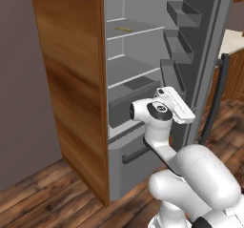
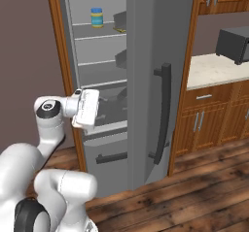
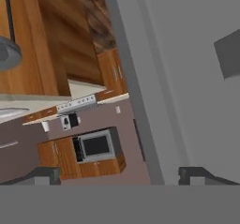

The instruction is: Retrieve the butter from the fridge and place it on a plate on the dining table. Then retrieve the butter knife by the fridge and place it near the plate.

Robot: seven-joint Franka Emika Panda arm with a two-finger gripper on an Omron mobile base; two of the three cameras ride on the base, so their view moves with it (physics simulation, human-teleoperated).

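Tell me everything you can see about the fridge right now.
The fridge is a tall flat grey appliance set in a wooden surround. Its upper door stands open, showing grey shelves, a dark drawer and door bins. A small yellowish stick lies on an upper shelf, and a blue-lidded jar stands on a shelf. The door carries a dark vertical bar handle; the closed lower drawer has a horizontal one.
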